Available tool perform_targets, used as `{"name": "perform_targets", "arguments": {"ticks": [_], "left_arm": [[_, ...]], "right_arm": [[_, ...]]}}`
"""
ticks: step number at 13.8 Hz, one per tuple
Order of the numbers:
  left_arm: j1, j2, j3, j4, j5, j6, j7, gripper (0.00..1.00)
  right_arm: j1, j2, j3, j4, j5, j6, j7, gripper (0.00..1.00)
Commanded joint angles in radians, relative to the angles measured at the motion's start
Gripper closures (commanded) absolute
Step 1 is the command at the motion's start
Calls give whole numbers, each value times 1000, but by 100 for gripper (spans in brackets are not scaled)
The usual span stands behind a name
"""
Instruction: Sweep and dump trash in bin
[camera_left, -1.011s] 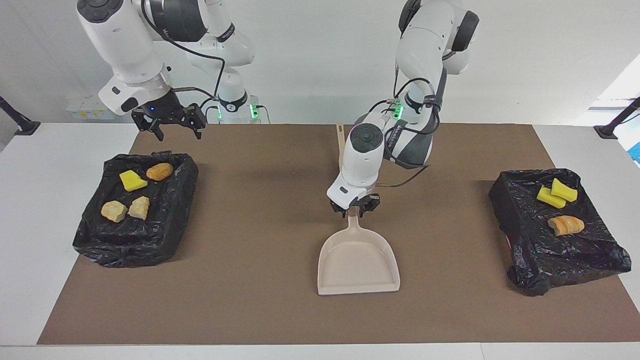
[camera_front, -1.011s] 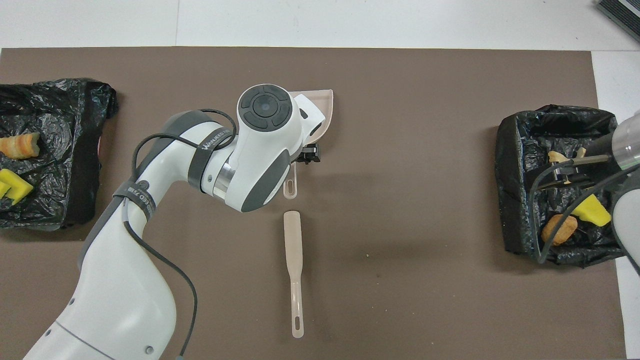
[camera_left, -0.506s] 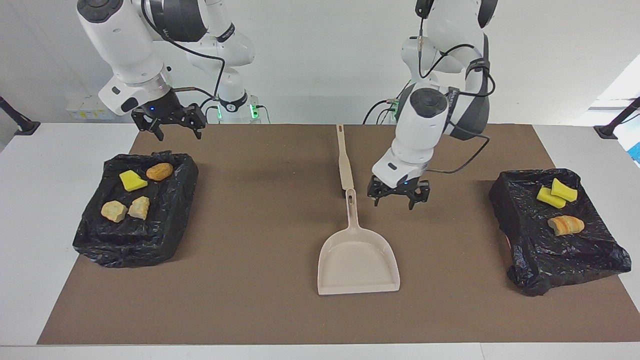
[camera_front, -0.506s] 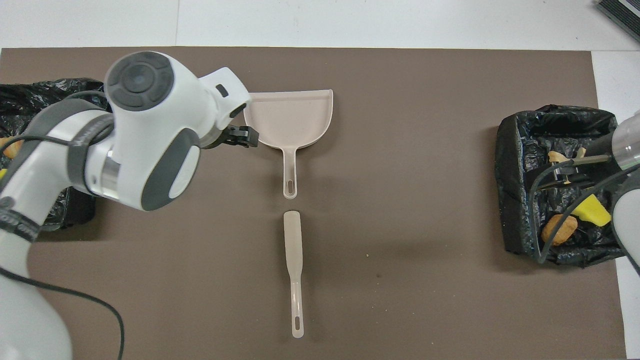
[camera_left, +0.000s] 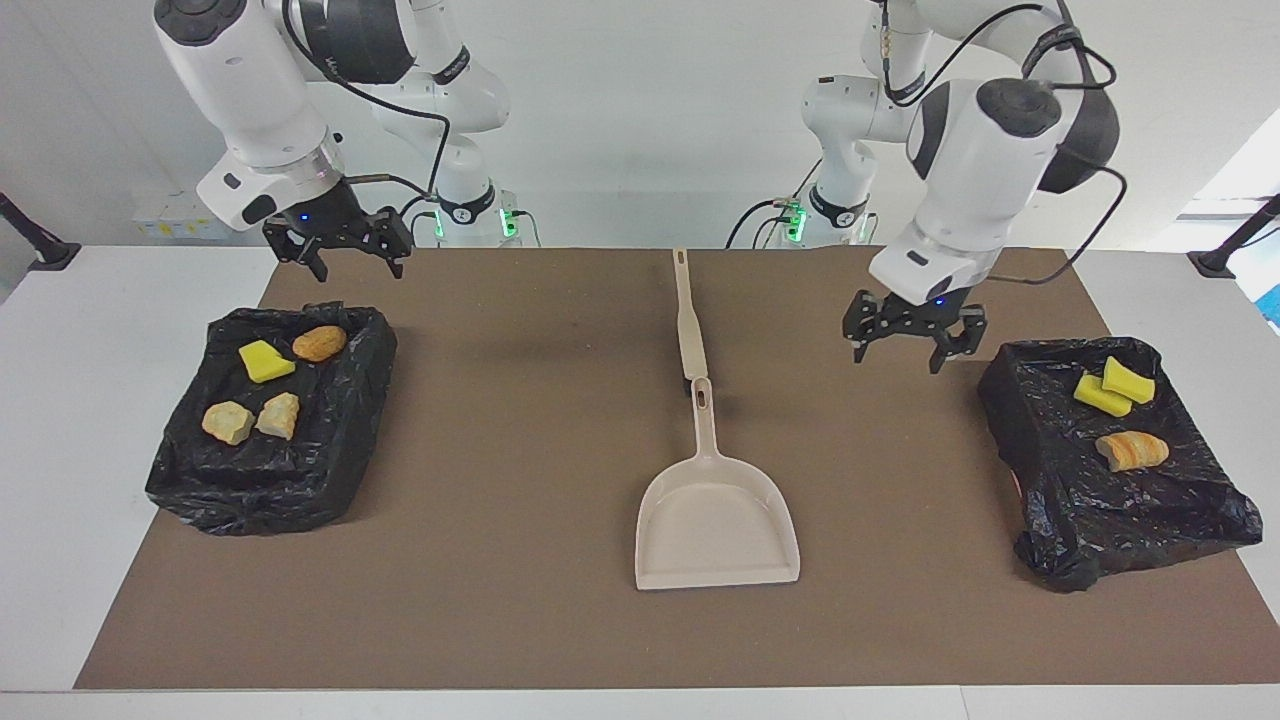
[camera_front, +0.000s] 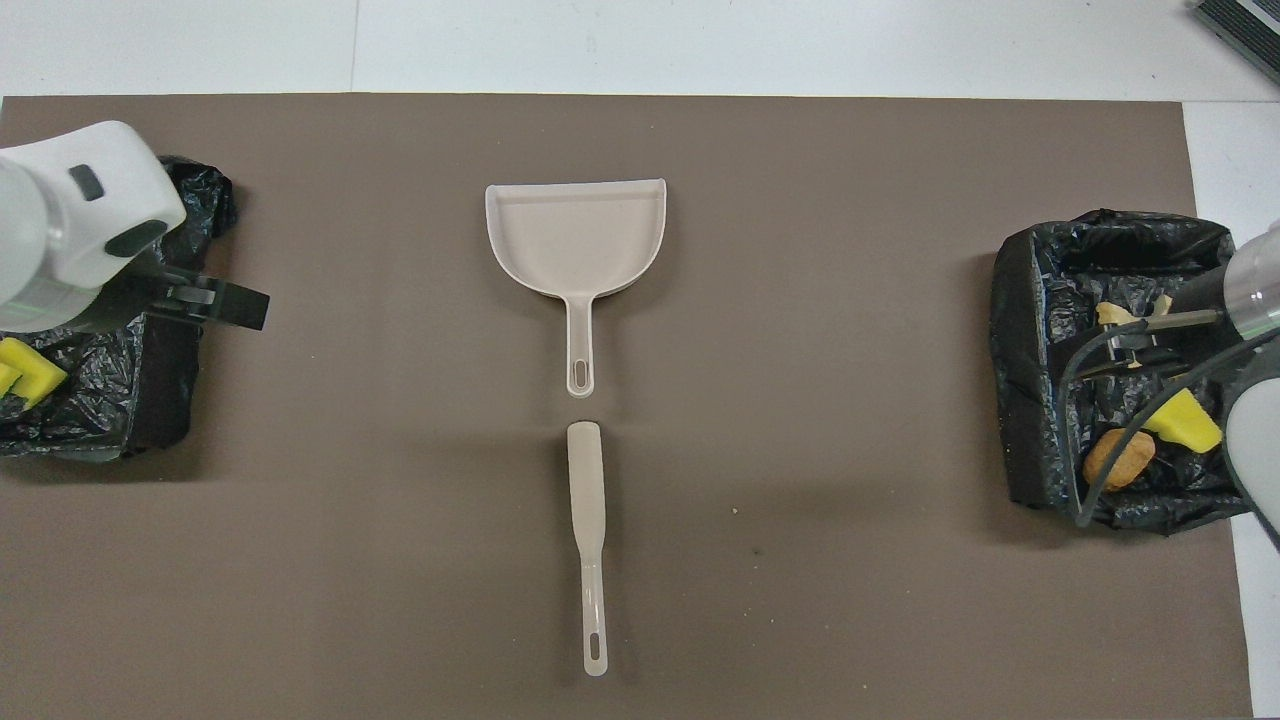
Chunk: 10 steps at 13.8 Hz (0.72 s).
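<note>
The trash lies in two black-bagged bins. In the bin at the right arm's end are a yellow sponge, a pastry and two bread chunks. The bin at the left arm's end holds yellow sponges and a croissant. The beige dustpan lies mid-mat, and the brush lies nearer the robots, in line with the pan's handle. My left gripper hangs open and empty over the mat beside its bin. My right gripper waits open above its bin's near rim.
A brown mat covers the table, with white tabletop around it. In the overhead view the dustpan and brush sit in the middle, and the bins stand at the two ends.
My left gripper has lifted off the dustpan's handle and swung toward the left arm's end, beside that bin. The dustpan stays flat on the mat. The right arm has not moved.
</note>
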<state>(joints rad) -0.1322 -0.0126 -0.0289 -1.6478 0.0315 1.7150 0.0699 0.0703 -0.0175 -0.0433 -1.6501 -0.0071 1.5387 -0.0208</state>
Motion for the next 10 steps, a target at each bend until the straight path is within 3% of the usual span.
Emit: {"name": "perform_targets", "arguments": {"ticks": [1,6,10], "left_arm": [[49,-66,-5,-14,-10,-38,40,0],[57,28,-2,209,-13,-231,60,0],[84,30,3,221,-62,-268,99,0]], "right_arm": [[-15,-22,10,-30,6,23,-21,0],[-15,-22,8,-30,6,23,-21,0],[-15,-22,8,-30,6,23,-21,0]]}}
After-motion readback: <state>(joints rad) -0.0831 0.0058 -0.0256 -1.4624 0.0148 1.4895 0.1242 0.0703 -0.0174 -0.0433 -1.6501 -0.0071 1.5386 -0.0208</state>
